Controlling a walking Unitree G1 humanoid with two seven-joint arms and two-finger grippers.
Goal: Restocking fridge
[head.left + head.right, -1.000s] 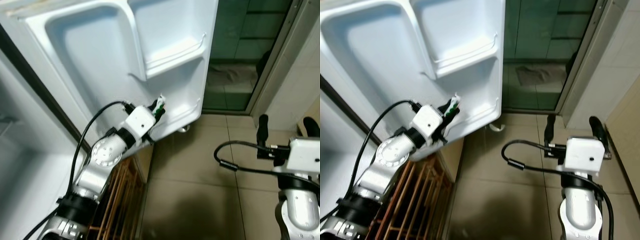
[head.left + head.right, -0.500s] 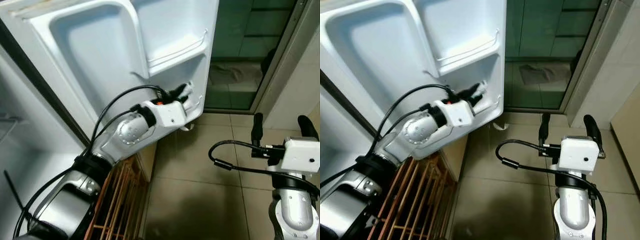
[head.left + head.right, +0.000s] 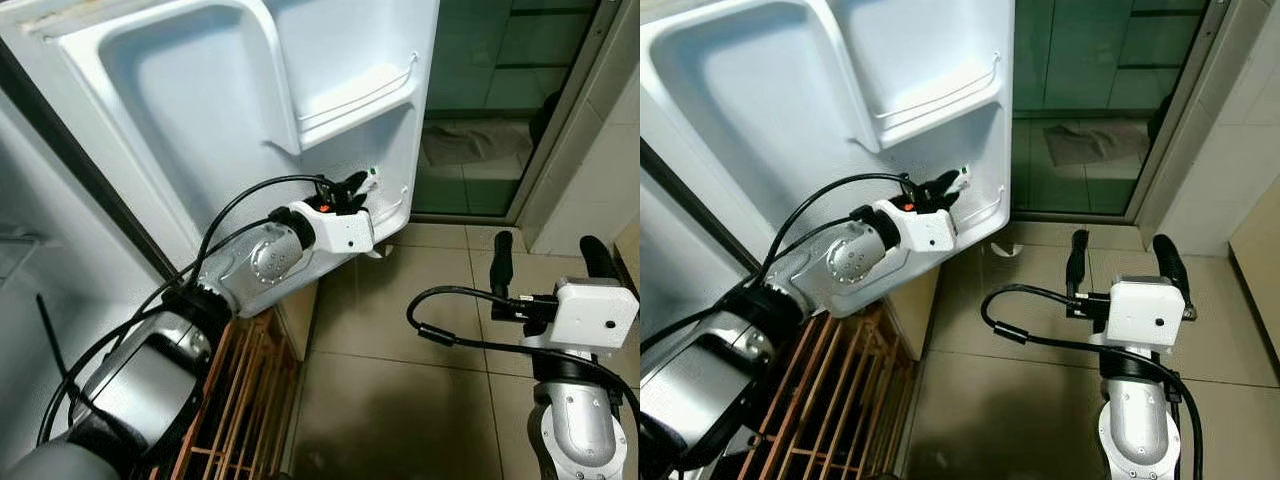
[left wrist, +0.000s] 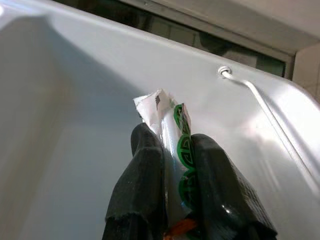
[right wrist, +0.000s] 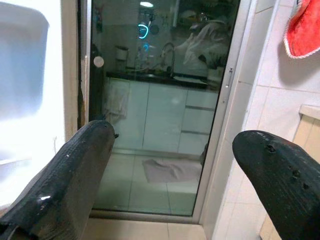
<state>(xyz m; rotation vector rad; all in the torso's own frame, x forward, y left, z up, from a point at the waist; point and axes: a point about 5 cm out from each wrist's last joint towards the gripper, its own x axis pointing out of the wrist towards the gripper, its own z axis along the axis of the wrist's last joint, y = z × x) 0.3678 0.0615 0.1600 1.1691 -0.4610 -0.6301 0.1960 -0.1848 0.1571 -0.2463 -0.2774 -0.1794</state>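
Note:
The white fridge door (image 3: pixel 200 110) stands open, its inner shelves facing me. My left gripper (image 3: pixel 358 184) is shut on a small white packet with green print (image 4: pixel 176 150), held at the lower door shelf (image 3: pixel 392 212) beside its wire rail (image 4: pixel 270 120). The packet's tip (image 3: pixel 962 175) pokes out past the black fingers (image 4: pixel 137 190). My right gripper (image 3: pixel 545 262) is open and holds nothing, low over the tiled floor at the right, fingers (image 5: pixel 75 170) pointing toward a glass door.
An upper door shelf (image 3: pixel 355 95) has its own wire rail. A wooden slatted rack (image 3: pixel 235 400) stands below the left arm. Beyond the fridge door is a dark glass sliding door (image 3: pixel 500 90). Beige floor tiles (image 3: pixel 400 400) lie open ahead.
The left gripper has carried the packet rightward along the door to the lower shelf's rail end and settled there. The right arm has shifted slightly left in view.

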